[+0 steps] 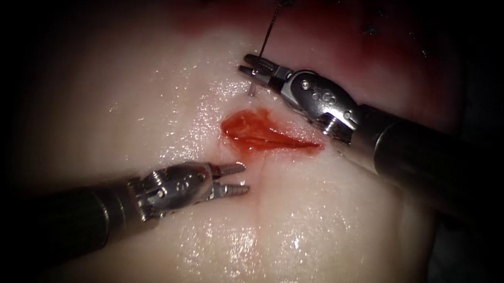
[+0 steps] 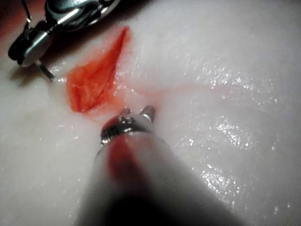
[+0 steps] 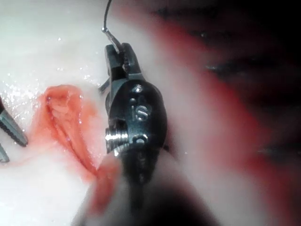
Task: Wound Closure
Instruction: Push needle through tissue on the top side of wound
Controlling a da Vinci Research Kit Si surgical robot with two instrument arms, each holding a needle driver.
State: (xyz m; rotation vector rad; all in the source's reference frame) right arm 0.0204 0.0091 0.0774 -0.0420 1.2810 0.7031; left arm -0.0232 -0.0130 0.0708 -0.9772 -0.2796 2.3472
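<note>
The right tool (image 1: 249,65) was clenched on the needle (image 1: 251,87) near its swaged end, just beyond the far left end of the cut (image 1: 264,135). From the jaws the needle ran down to the tissue (image 1: 149,93), meeting the surface close to the wound's edge; the thread (image 1: 270,27) rose from the jaws toward the far, red-stained part of the tissue. The left tool (image 1: 238,179) hung released and grasping nothing, jaws parted, just near of the cut's left end and pointing right.

Judging from this pose, a good bite would call for the needle kept square to the jaws and turned along its own curve, not pushed straight. The wound's edge looked soft and would likely tear under a sideways drag. The empty left tool stood well placed to steady the near lip or take the point.

Hard to make out: whether the tip had actually entered the tissue or merely touched it, since glare and the jaws covered that spot. Most of the needle's curve sat behind the right tool. The thread's far end ran out of sight into the dark.
</note>
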